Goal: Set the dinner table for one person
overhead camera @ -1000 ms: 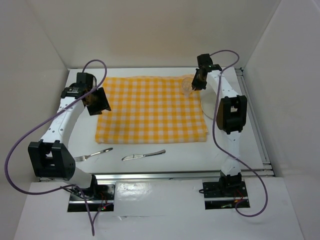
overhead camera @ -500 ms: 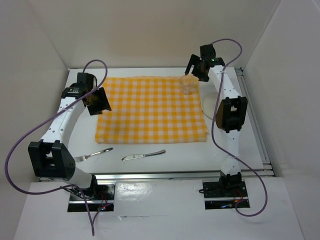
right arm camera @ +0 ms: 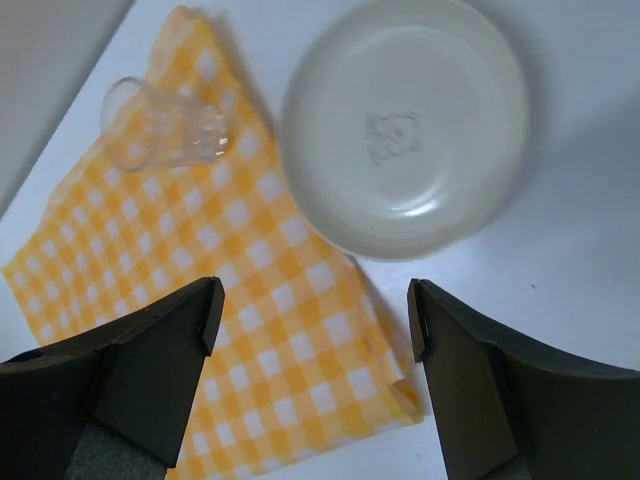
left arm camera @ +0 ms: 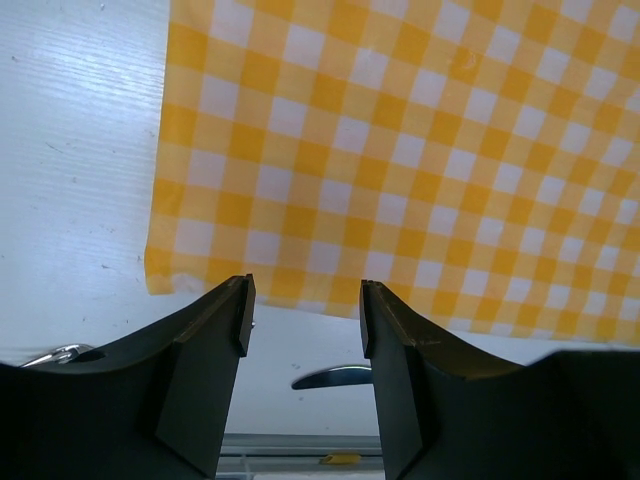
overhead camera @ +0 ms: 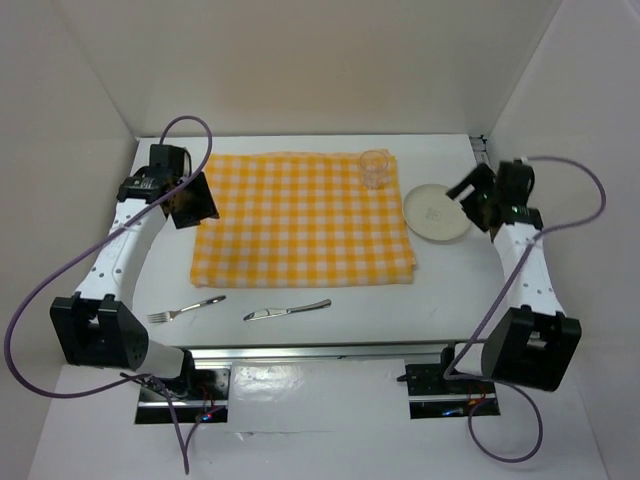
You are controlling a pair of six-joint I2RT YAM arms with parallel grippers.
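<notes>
On the white dinner table (overhead camera: pixel 330 300) lies a yellow-and-white checked cloth (overhead camera: pixel 300 215). A clear glass (overhead camera: pixel 374 168) stands upright on the cloth's far right corner. A white plate (overhead camera: pixel 437 212) sits on the table just right of the cloth. A fork (overhead camera: pixel 187 308) and a knife (overhead camera: pixel 287 310) lie on the table in front of the cloth. My left gripper (overhead camera: pixel 195 200) hangs open over the cloth's left edge (left arm camera: pixel 400 150), empty (left arm camera: pixel 305 315). My right gripper (overhead camera: pixel 465 195) is open and empty, right of the plate. In the right wrist view its jaws (right arm camera: pixel 315 320) frame the cloth's corner (right arm camera: pixel 230 330), with the plate (right arm camera: pixel 405 125) and glass (right arm camera: pixel 165 125) beyond.
A metal rail (overhead camera: pixel 330 352) runs along the table's near edge, with both arm bases in front of it. White walls close in the left, back and right sides. In the left wrist view the knife's tip (left arm camera: pixel 335 377) shows between the fingers.
My right gripper opened and let go of the glass, which now stands alone on the cloth. The right arm swung toward the table's near edge and to the right, beside the plate. The left arm barely moved.
</notes>
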